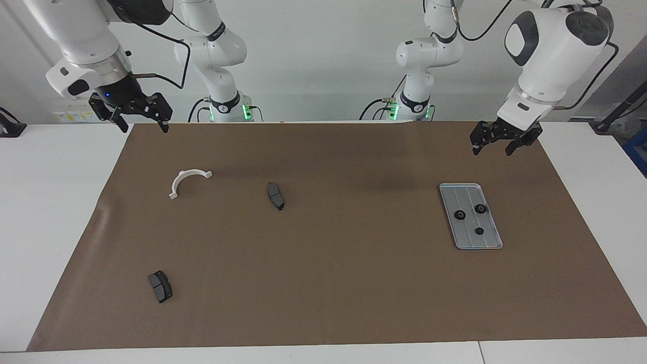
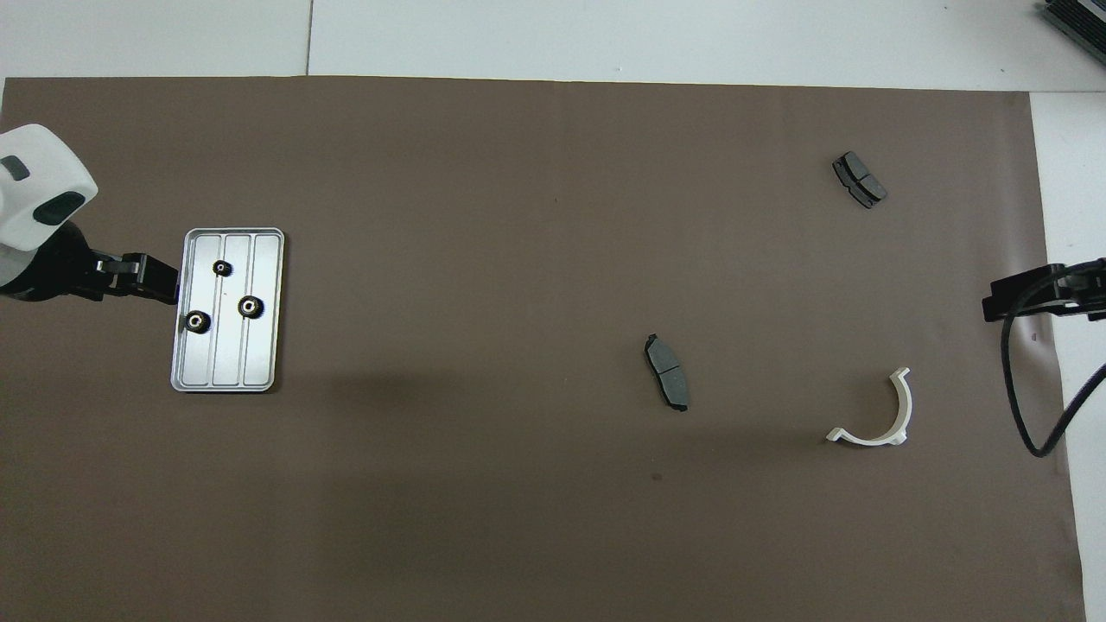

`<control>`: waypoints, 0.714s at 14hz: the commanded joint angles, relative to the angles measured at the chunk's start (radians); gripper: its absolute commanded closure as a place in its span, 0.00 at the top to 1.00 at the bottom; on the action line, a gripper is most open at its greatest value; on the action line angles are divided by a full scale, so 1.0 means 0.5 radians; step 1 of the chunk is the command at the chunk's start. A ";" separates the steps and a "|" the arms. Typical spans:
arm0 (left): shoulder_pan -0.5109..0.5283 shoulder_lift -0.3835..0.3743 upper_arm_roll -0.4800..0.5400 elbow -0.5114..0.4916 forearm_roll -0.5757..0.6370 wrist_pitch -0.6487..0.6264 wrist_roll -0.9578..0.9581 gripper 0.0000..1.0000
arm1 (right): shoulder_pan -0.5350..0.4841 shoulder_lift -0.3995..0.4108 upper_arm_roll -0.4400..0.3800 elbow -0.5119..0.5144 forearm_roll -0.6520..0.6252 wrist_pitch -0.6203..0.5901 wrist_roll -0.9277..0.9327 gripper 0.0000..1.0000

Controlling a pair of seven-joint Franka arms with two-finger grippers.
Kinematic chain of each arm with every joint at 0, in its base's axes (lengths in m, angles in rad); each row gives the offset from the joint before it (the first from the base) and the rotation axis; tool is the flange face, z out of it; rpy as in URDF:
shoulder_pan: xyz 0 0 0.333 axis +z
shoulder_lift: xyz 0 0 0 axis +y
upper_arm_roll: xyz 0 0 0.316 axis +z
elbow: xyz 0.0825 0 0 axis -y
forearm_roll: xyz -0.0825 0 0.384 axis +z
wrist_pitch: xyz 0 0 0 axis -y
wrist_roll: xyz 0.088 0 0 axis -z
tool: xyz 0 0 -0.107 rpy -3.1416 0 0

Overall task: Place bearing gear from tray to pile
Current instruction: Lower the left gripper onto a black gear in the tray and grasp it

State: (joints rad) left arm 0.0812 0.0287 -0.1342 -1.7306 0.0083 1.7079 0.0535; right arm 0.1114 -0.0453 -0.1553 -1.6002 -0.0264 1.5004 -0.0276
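Note:
The silver-grey tray (image 1: pixel 457 194) lies on the brown mat toward the left arm's end, and shows in the overhead view (image 2: pixel 229 363). Three small black bearing gears (image 1: pixel 459 215) (image 1: pixel 480 208) (image 1: pixel 479 231) sit in it (image 2: pixel 197 321) (image 2: pixel 250 305) (image 2: pixel 222 269). The pile's parts lie scattered toward the right arm's end: a white half-ring bracket (image 1: pixel 173 194) (image 2: pixel 864 438) and two dark grey pads (image 1: pixel 275 195) (image 1: pixel 160 286) (image 2: pixel 667 371) (image 2: pixel 860 180). My left gripper (image 1: pixel 493 146) (image 2: pixel 164 281) is open and empty, raised over the mat beside the tray. My right gripper (image 1: pixel 142 124) (image 2: pixel 1002 302) is open and empty, raised over the mat's edge near the bracket.
The brown mat (image 1: pixel 354 283) covers most of the white table. A black cable (image 2: pixel 1028 406) hangs from the right arm near the bracket. A dark object (image 2: pixel 1076 22) sits at a table corner at the right arm's end, farthest from the robots.

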 commanded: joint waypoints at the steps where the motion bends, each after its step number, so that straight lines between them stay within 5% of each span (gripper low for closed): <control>1: 0.022 0.108 -0.008 -0.051 0.002 0.161 -0.018 0.72 | -0.011 -0.044 0.010 -0.046 0.025 0.030 -0.022 1.00; 5: 0.025 0.182 -0.008 -0.373 0.008 0.676 -0.021 0.71 | -0.014 -0.044 0.010 -0.046 0.025 0.030 -0.022 1.00; 10: 0.025 0.335 -0.008 -0.484 0.008 0.977 -0.089 0.71 | -0.011 -0.044 0.010 -0.046 0.025 0.030 -0.025 1.00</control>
State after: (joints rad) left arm 0.0866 0.1973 -0.1342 -1.9280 0.0083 2.1343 0.0286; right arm 0.1114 -0.0453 -0.1553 -1.6002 -0.0264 1.5004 -0.0276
